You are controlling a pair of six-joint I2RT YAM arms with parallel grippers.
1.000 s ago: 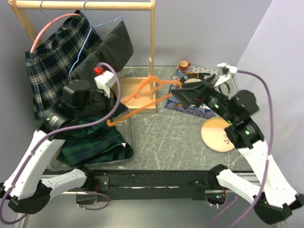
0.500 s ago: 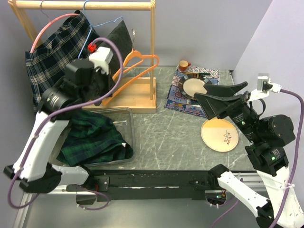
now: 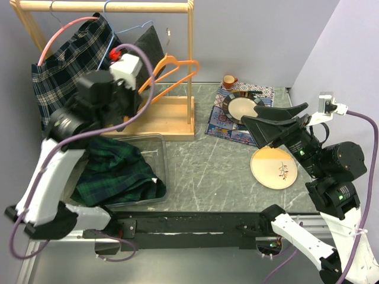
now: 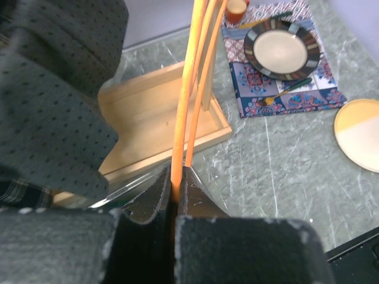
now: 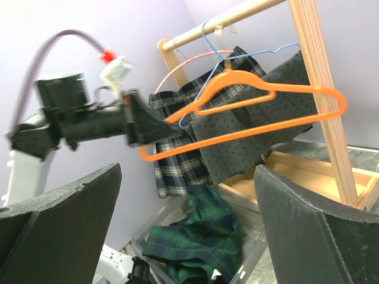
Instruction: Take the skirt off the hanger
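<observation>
Skirt, green plaid, lies crumpled in the clear bin on the counter's near left. Left tool clamps the bare orange hanger; right tool gapes wide apart.

Skirt lies in the bin at left; hanger by the rack behind; plate right.

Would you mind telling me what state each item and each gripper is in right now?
orange hanger, bare, held up beside the rack.
green skirt, off the hanger, crumpled in the bin.
left gripper, shut on the orange hanger.
right gripper, open, empty.
grey dotted skirt, hanging on the rack.
checked skirt, hanging on the rack.
</observation>
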